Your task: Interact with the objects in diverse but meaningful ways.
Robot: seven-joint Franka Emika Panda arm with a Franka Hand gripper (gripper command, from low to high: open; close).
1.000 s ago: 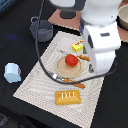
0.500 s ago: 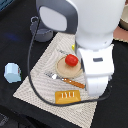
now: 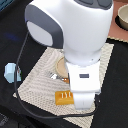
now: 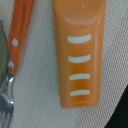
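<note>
- Golden-brown bread loaf [image 4: 80, 55] lying flat on the woven mat [image 3: 42, 75], near its front edge; partly hidden behind the arm [image 3: 75, 40] in the exterior view
- Orange-handled fork [image 4: 15, 55] just beside the loaf, apart from it
- Light-blue carton [image 3: 10, 73] on the dark bench [image 3: 10, 30], off the mat toward the exterior view's left
- Claw out of sight in both views; cannot tell whether apart or together
</note>
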